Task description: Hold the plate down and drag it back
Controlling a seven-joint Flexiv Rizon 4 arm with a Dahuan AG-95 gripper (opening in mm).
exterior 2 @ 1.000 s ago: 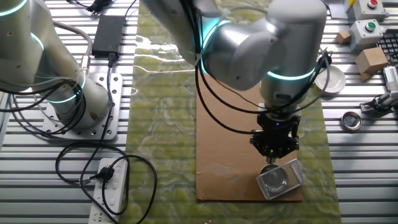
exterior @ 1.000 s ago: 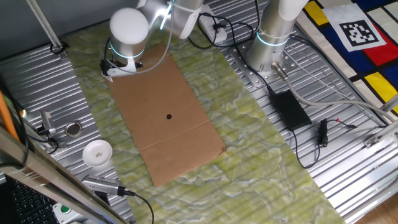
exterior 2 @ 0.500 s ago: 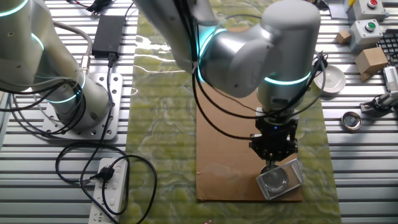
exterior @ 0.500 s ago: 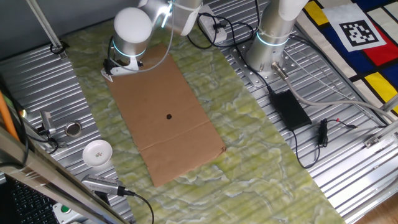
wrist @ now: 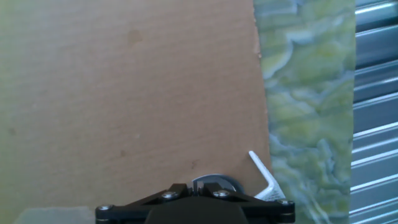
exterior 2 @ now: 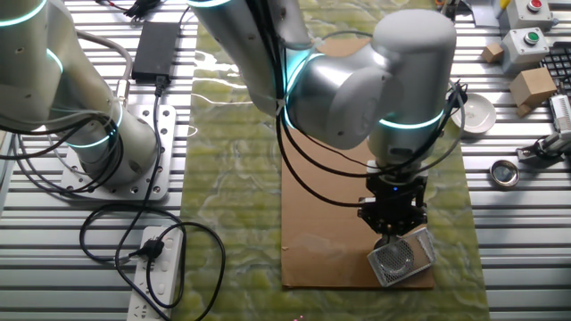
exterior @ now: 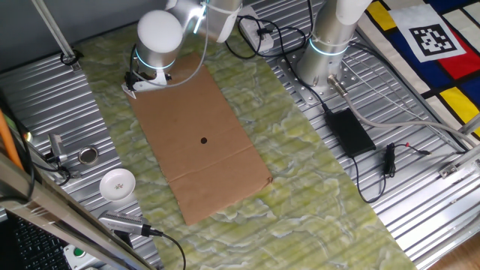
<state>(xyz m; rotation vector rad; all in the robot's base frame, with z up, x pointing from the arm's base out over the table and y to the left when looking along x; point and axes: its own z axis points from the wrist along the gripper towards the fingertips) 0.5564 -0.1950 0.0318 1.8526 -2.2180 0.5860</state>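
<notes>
Green mat (exterior 2: 232,178) under cardboard sheet (exterior 2: 339,223). Gripper (exterior 2: 390,234) points down at plate (exterior 2: 401,257), probably touching; jaws closed. Plate lies on sheet's near right corner, by edge.

I saw a plain brown cardboard sheet (exterior 2: 343,187) with one dark dot, lying on a marbled yellow-green mat (exterior 2: 232,178). On the cardboard, the plate (exterior 2: 401,257) looked greyish, perhaps speckled, with a white rim.
</notes>
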